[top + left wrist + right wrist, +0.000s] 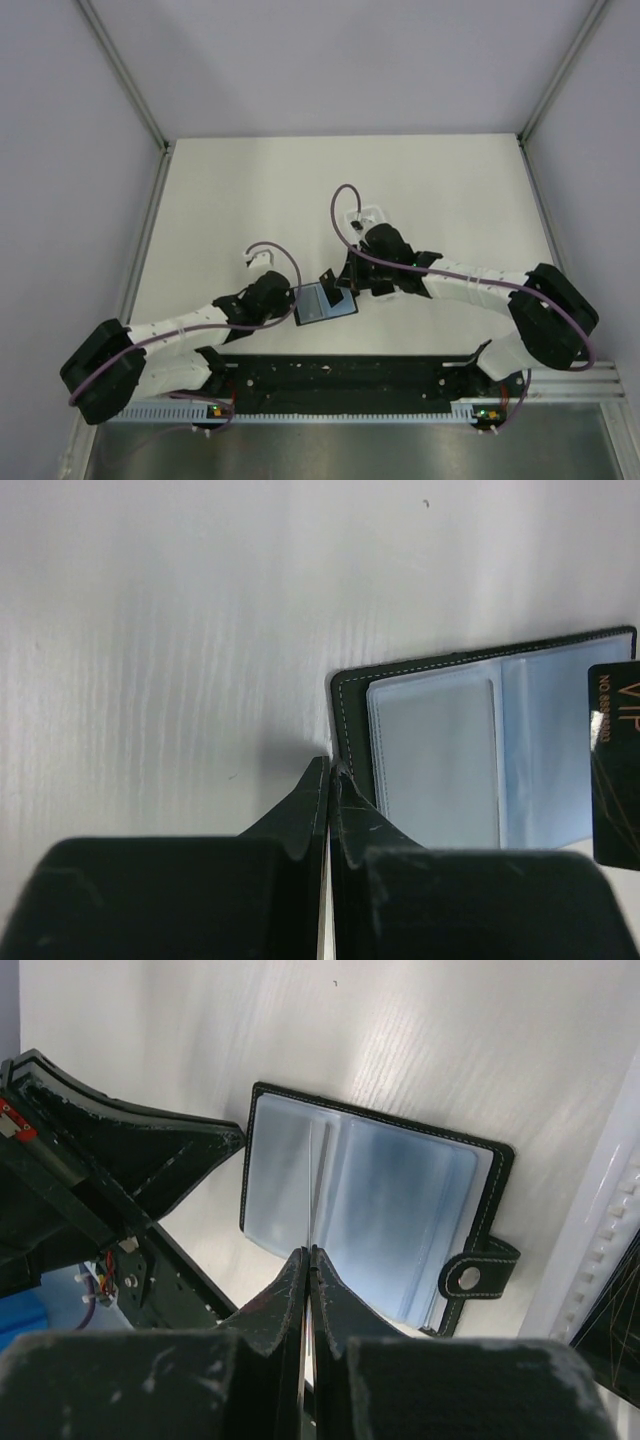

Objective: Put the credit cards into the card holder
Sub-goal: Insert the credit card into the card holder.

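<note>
The card holder (322,303) lies open and flat on the white desk (330,190), near the middle of its near side, with the blue-grey sleeves facing up (440,760) and its snap tab (465,1278) folded out at one edge. The left jaws are pressed together with nothing seen between them, their tips at the holder's left edge; whether they touch it I cannot tell. The right jaws are clamped on a dark credit card (615,770) marked VIP. They hold it tilted over the holder's right, far part (328,279), edge-on to the wrist camera (309,1190) and pointed down at the sleeves (400,1200).
</note>
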Robot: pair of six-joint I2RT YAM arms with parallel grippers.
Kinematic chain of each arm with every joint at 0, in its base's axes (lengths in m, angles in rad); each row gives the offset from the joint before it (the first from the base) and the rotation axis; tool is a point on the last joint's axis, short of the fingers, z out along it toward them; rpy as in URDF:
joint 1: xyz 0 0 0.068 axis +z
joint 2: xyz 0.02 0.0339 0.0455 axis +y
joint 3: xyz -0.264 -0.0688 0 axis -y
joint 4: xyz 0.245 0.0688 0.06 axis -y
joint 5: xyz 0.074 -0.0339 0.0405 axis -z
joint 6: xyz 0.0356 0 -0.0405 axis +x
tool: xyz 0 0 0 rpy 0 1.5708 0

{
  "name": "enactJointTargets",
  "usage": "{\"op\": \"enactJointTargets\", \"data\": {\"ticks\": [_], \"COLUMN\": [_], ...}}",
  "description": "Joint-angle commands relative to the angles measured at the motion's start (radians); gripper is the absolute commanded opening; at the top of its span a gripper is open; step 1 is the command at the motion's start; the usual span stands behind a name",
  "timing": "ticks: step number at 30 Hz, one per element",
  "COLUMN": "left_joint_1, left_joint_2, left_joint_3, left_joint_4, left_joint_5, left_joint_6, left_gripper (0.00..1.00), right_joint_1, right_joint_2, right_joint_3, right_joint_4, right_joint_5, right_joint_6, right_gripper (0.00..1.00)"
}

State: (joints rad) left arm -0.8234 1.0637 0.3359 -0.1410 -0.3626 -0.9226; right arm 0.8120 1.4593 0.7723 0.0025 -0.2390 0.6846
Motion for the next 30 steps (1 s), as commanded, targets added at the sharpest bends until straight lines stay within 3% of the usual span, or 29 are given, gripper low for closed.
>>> {"op": "enactJointTargets", "data": {"ticks": [1,8,18,30], "left_joint_1": [0.026,0.056,0.067,0.069], "left_joint_2": [0.094,0.119,0.061,0.076], "left_joint_3": [0.011,0.054,0.054,0.052], "left_joint_4": [0.04,0.029,0.004,0.03], "left_joint_5": [0.037,0.034,0.028,0.057], "left_joint_6": [0.05,0.088,0.111,0.123], "left_gripper": [0.0,0.0,0.0,0.0], "right_joint_1": [-0.023,-0.054,-0.054,-0.054], "right_joint_2": [-0.04,-0.068,-0.114,-0.065], "right_joint_3": [-0.021,-0.097,-0.228,-0.283], "right_joint_4": [0.013,0.097,0.352,0.479], "right_joint_5": [-0.016,-0.002,0.027,0.0], "right_joint_6": [0.004,0.088,0.296,0.342], "right_gripper": [0.0,0.0,0.0,0.0]}}
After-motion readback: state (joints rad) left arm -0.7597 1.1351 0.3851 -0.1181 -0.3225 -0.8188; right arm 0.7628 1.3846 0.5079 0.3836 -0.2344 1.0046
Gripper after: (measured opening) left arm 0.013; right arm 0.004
